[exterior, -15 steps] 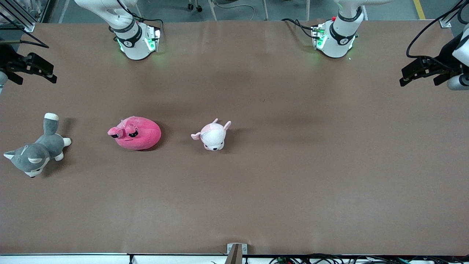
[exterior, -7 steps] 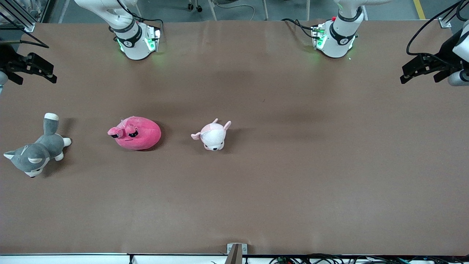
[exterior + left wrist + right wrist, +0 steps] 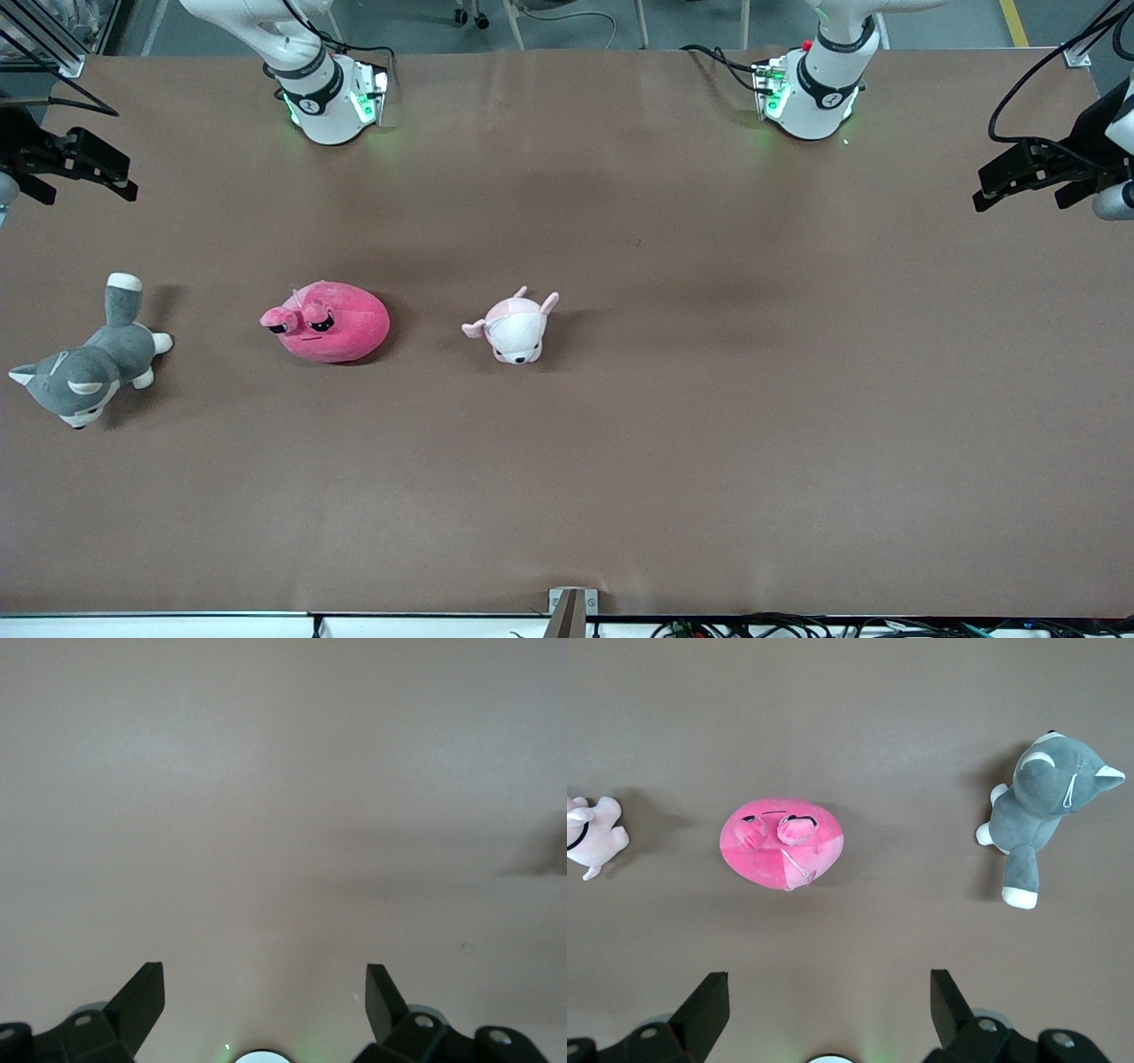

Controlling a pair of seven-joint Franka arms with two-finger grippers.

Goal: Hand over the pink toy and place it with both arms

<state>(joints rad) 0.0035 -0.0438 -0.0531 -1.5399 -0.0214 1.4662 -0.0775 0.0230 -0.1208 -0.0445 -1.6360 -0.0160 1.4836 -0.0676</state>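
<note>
On the brown table (image 3: 709, 399) the pink toy (image 3: 332, 322) lies toward the right arm's end, between a grey plush cat (image 3: 84, 368) and a pale piglet plush (image 3: 516, 326). The right gripper (image 3: 75, 168) waits at that end, fingers wide apart, holding nothing. The left gripper (image 3: 1019, 177), also wide open and holding nothing, has drifted slightly over the last second at the table's left-arm end. No toy has shifted, so the scene fits either stage: toy awaiting pickup, or already placed.

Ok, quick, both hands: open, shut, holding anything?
Left hand: open, holding nothing, over bare table.
Right hand: open, holding nothing, over bare table.
</note>
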